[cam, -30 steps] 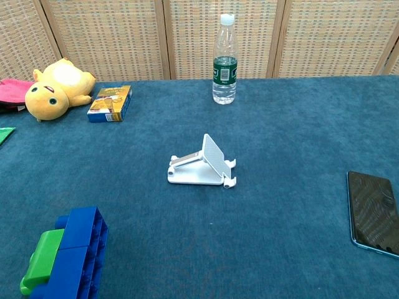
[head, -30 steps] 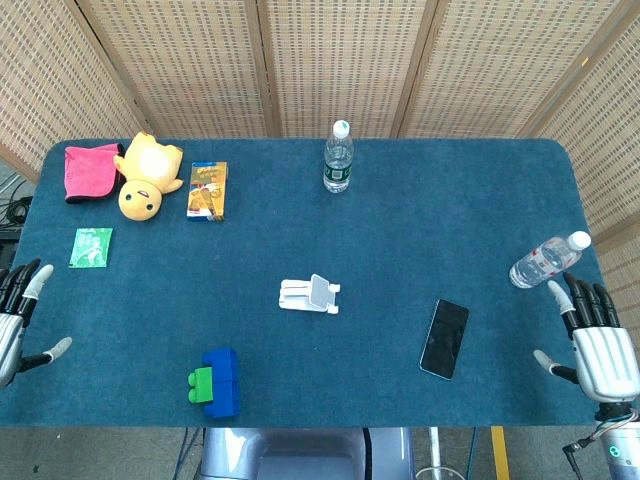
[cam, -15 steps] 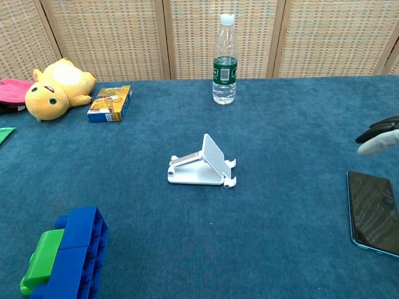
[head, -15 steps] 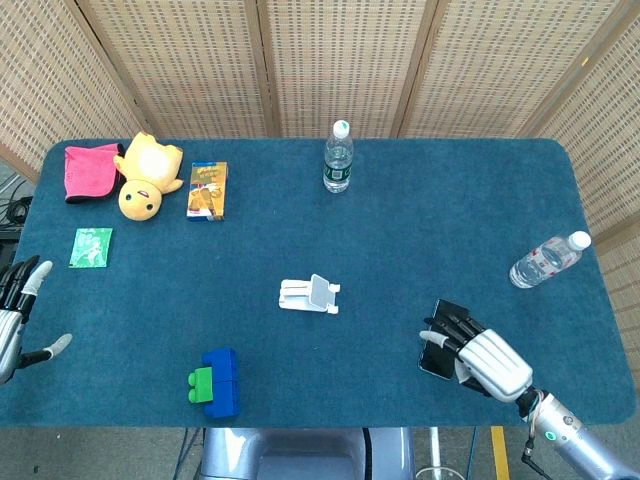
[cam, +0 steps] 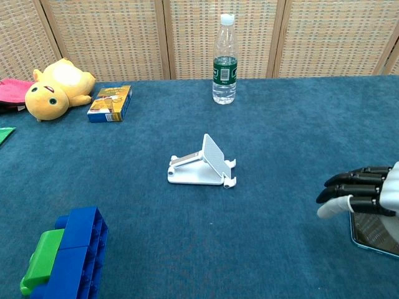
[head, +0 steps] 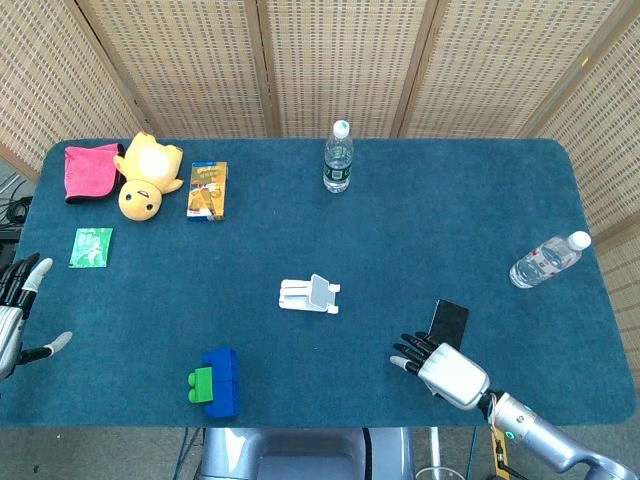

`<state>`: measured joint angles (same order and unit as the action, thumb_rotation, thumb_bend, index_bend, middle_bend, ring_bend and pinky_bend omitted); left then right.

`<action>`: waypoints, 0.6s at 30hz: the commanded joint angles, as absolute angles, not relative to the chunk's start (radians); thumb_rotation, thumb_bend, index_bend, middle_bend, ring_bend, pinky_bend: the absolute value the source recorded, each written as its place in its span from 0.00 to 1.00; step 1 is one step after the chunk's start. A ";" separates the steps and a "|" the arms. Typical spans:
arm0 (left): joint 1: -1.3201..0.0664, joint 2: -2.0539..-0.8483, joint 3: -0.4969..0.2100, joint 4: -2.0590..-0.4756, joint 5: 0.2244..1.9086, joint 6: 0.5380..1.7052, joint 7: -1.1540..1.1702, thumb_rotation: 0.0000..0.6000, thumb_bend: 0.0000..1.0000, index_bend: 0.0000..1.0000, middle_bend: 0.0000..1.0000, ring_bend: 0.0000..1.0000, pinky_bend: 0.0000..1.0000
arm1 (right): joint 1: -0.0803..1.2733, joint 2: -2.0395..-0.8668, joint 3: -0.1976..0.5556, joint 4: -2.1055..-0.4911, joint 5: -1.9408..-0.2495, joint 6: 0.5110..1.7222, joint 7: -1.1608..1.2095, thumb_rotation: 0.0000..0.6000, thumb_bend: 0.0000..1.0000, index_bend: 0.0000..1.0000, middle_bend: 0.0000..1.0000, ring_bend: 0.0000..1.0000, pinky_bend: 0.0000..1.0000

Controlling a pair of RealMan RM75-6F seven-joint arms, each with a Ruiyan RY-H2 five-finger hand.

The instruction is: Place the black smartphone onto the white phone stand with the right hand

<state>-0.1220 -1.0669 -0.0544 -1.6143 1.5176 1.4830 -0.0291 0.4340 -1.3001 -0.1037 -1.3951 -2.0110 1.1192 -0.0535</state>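
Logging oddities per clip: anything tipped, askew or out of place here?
One water bottle lies on its side near the table's right edge, while the other bottle stands upright. The plush duck is also toppled. Nothing looks spilled or damaged.

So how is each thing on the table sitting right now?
black smartphone: flat, near end hidden under the right hand
right hand: fingers out, holding nothing
white phone stand: propped open, empty
water bottle: upright, capped
second bottle: on its side
left hand: open at the edge
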 commanded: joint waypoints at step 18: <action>-0.125 -1.064 -0.055 -1.617 1.509 1.475 -0.030 1.00 0.00 0.00 0.00 0.00 0.00 | 0.456 -1.363 -0.139 -1.273 -1.928 1.054 -0.163 1.00 1.00 0.24 0.21 0.14 0.18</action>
